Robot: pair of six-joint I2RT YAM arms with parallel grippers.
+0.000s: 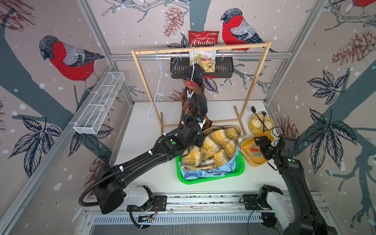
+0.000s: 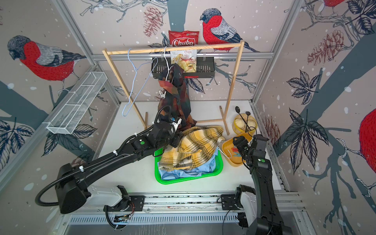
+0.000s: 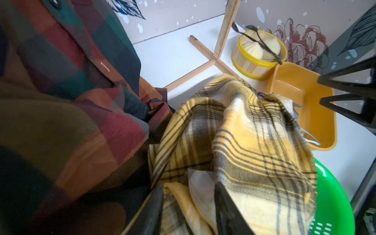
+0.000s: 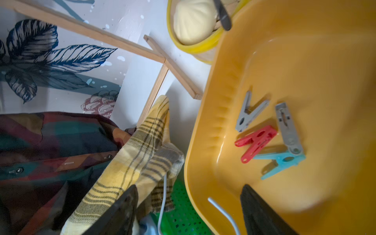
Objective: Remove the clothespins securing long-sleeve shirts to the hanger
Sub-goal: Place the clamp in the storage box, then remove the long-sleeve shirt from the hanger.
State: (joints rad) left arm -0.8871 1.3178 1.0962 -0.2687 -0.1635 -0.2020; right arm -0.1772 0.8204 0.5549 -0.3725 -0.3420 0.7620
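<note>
1. Low in the left wrist view, the left gripper (image 3: 189, 185) has its fingers spread over the yellow plaid shirt (image 3: 244, 132), pinching nothing.
2. The right gripper (image 4: 190, 186) gapes wide and empty over the orange tray's (image 4: 305, 61) rim.
3. Four clothespins (image 4: 255, 142) lie in that tray: two grey, one red, one teal.
4. At the centre of a top view, a whitish clothespin (image 1: 189, 94) grips the hanging dark check shirt (image 1: 196, 81).

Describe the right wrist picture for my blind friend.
Four plastic clothespins, two grey, one red, one teal, lie in an orange plastic tub near the open right gripper. A yellow plaid shirt and a dark checked shirt are nearby.
</note>
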